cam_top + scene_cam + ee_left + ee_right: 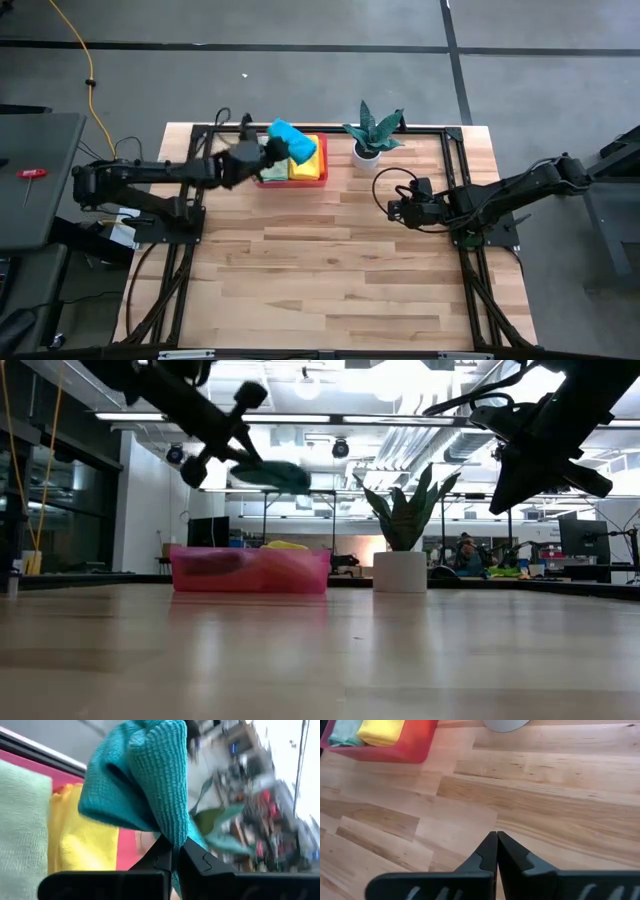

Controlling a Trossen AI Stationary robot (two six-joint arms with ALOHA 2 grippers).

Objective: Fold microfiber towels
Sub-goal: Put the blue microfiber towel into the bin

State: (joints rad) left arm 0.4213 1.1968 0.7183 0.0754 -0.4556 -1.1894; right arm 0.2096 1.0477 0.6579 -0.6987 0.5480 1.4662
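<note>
A pink tray (318,178) at the table's far edge holds folded microfiber towels: a yellow one (303,168), a light green one (22,825), and orange cloth (62,790) showing beside the yellow. My left gripper (268,150) is shut on a teal towel (291,140) and holds it over the tray. My right gripper (392,209) hangs shut above the bare table at the right, holding nothing. My left gripper pinches a fold of the teal towel (175,832) between its two fingertips. The fingers come from the table's left, slanting slightly downward. The towel is folded, several layers thick, and lifted clear above the tray (275,475).
A potted plant in a white pot (368,152) stands just right of the tray at the far edge. A black frame (455,150) borders the table. Bare wood (320,270) spreads across the middle and near side.
</note>
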